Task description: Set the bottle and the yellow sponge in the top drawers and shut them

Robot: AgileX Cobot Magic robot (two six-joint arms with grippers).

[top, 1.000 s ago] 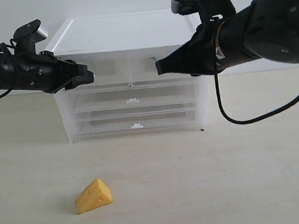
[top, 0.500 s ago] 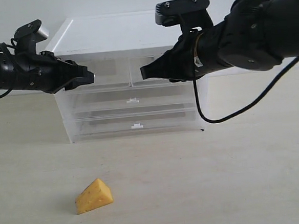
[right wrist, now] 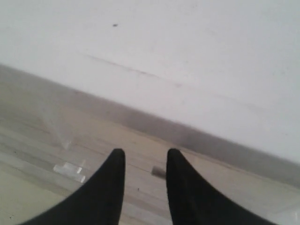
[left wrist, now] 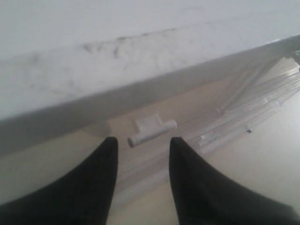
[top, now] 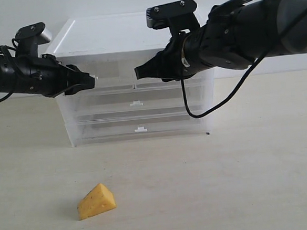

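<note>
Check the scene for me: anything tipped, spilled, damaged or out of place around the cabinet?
Nothing looks damaged or spilled. The cabinet sits square and looks intact. The yellow sponge lies alone on the table out front. One oddity: the bottle shows in no view.

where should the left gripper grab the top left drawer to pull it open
By its small white tab handle, approached head-on from the drawer's front. The tab is the only part that sticks out of the flat front of the top left drawer, so it is probably the one place to pinch. The left gripper is open, with the tab just ahead of its gap.
</note>
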